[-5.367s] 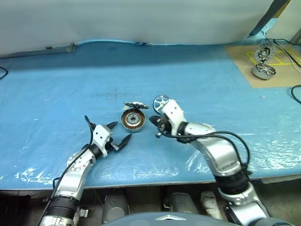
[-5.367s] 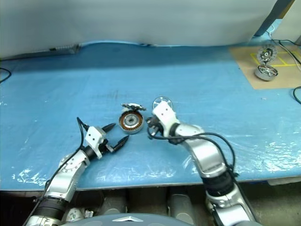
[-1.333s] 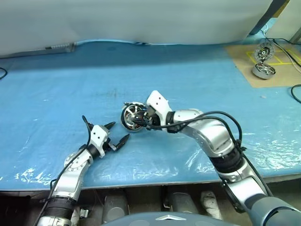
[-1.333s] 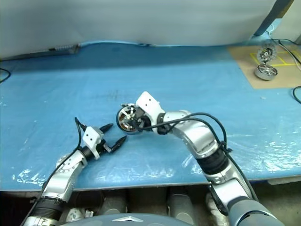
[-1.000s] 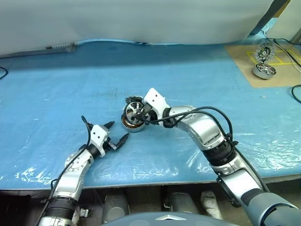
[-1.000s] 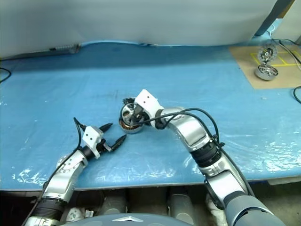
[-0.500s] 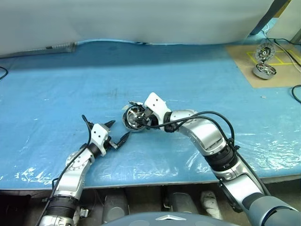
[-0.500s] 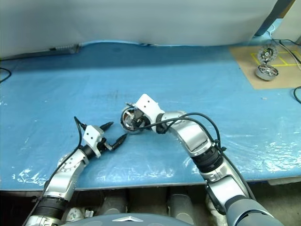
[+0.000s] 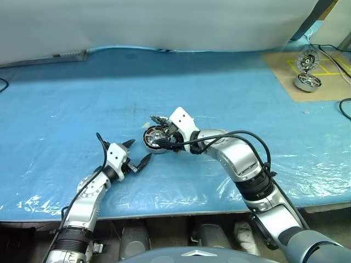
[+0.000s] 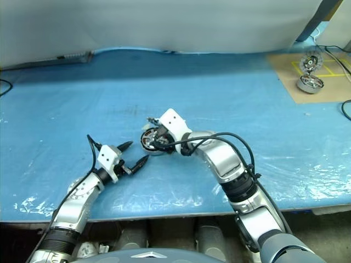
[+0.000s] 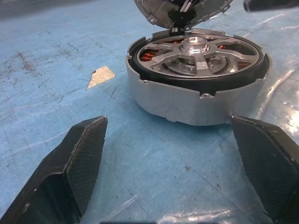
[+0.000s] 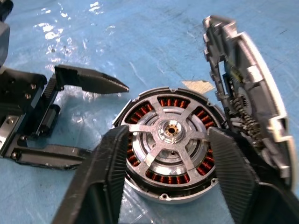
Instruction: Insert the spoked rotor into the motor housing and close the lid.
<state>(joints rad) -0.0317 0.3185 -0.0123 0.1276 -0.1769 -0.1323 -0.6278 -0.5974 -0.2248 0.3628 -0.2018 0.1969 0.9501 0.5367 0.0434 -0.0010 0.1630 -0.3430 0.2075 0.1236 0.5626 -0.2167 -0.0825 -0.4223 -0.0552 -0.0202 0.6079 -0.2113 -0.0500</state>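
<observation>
Left tool [image 9: 136,160]: fingers wide apart, empty, near housing [image 11: 196,88]. One housing mid-tabletop [image 9: 66,98], one rotor [image 12: 170,135] seated flat inside on the windings. One lid [image 12: 243,98] upright on its hinge. Right tool [image 12: 170,184]: fingers apart, straddling the rotor, gripping nothing. Next, probably: close the right fingers on the rotor.

The lid [image 11: 183,10] is cut off by the left wrist view's edge.
</observation>
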